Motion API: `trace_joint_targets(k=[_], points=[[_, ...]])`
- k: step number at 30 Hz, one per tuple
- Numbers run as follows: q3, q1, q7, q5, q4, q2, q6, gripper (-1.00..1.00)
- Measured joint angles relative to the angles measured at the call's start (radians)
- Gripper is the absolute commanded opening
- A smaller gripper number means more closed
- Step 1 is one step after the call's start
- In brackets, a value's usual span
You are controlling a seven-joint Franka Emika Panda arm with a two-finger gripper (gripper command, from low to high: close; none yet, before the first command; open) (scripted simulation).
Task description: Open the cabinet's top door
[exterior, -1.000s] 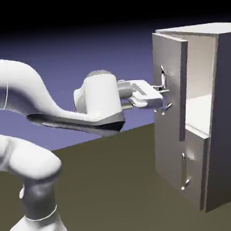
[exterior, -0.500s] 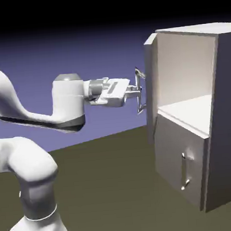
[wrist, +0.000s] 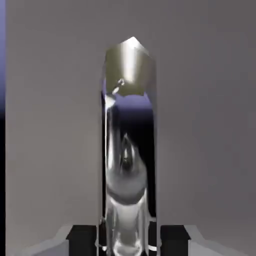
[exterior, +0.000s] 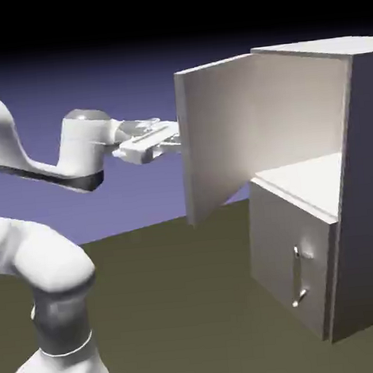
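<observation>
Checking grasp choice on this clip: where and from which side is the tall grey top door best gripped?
By its long vertical silver bar handle, from the door's outer face, fingers either side of the bar. The tall grey top door is a flat panel with nothing else to pinch. The hand view shows the gripper shut on the bar this way; the door stands swung wide from the grey box-shaped cabinet.

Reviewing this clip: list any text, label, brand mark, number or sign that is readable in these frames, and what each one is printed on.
None. No readable text in either view.
The cabinet, its open top door and the lower door are plain grey.
The silver handle between the gripper fingers shows only reflections.
The white arm has a blue patch at its base; no letters can be made out there.
</observation>
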Motion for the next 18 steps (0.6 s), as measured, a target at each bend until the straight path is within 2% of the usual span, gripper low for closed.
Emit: trace_joint_targets(k=[8,18], points=[[0.248,-0.129,0.092,0.190,0.266,0.280,-0.347,-1.00],[0.465,-0.265,0.263,0.263,0.587,0.643,-0.743,-1.00]])
